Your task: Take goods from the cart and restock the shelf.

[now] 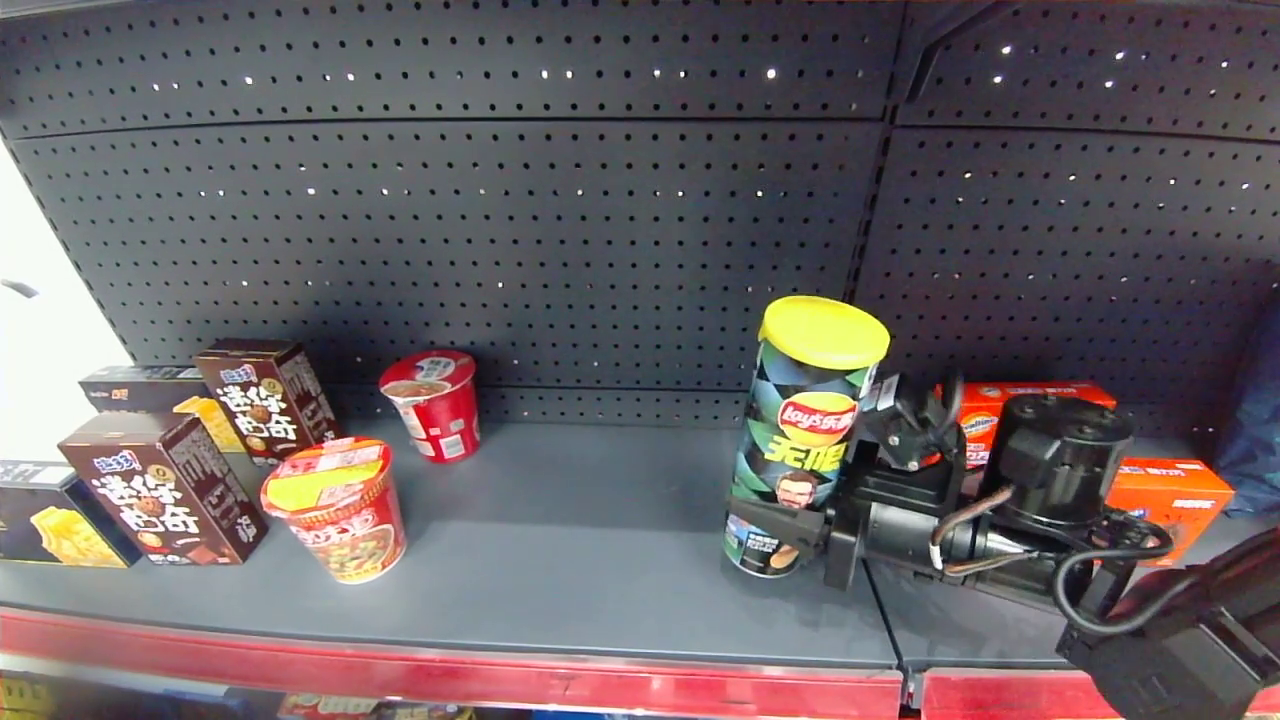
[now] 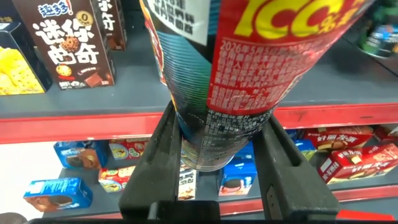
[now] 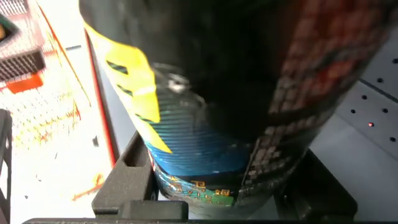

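1. Setting down looks like the step in hand. The right gripper has its fingers closed round the lower part of the yellow-lidded chip can. The can is held above the shelf, at the right end of the open middle stretch, near the orange boxes.
2. The head view doesn't settle how far the base is above the board. Best bet is to ease it down until it sits flat before letting go.
3. It's tall and narrow, so probably tippy. Opening both fingers evenly and backing straight out toward the red front lip should avoid dragging it over.
4. There's plenty of room on its other side. The cup noodles and cookie boxes are well apart from it.
5. The head view gives the layout. The left wrist view adds the left gripper, clamped on a second can, red and teal, held in front of the shelf's lip, with boxed goods on the level below.
6. The right wrist view gets in close on the can's side between the fingers, but the base's height can't be made out there either.
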You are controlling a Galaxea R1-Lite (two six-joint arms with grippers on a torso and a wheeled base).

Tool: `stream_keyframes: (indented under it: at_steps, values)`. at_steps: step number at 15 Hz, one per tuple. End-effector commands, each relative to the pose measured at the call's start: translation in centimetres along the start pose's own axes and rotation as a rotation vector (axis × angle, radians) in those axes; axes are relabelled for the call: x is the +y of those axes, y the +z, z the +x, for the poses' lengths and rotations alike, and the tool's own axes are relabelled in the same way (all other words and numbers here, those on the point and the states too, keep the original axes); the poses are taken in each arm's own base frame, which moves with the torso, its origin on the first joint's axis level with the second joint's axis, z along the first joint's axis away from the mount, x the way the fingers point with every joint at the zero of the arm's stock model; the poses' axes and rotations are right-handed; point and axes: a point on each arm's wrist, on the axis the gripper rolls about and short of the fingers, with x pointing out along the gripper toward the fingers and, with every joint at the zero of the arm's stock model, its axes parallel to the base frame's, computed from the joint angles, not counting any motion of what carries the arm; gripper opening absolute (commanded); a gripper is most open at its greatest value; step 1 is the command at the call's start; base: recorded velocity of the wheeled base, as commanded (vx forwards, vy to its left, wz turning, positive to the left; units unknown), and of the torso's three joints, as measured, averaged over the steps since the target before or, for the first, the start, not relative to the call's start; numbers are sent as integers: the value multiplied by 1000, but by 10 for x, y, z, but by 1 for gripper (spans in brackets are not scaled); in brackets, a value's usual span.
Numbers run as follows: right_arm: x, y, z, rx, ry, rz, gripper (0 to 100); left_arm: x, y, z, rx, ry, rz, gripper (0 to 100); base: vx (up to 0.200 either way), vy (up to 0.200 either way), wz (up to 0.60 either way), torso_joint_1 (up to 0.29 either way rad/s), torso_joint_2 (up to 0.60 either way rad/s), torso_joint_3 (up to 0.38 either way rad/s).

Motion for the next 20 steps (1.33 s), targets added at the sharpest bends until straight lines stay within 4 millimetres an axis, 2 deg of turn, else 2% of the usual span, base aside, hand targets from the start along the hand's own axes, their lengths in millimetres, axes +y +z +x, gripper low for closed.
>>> stream_keyframes:
  at_steps: [1, 9, 17, 18, 20]
  values:
    - [2, -21, -2, 45, 2, 37, 0, 0, 0, 0, 1, 3, 0, 0, 0, 0, 0, 0, 0, 0]
    - [1, -38, 7, 61, 18, 47, 0, 0, -1, 0, 2, 11, 1, 0, 0, 0, 0, 0, 0, 0]
    - [9, -49, 10, 79, 42, 51, 0, 1, -7, 2, 21, 13, -2, 0, 0, 0, 0, 0, 0, 0]
    - [9, -50, 9, 80, 44, 52, 100, 1, -7, 2, 20, 12, -1, 0, 0, 0, 0, 0, 0, 0]
    - [11, -53, 8, 82, 44, 53, 100, 1, -7, 1, 18, 14, -3, 0, 0, 0, 0, 0, 0, 0]
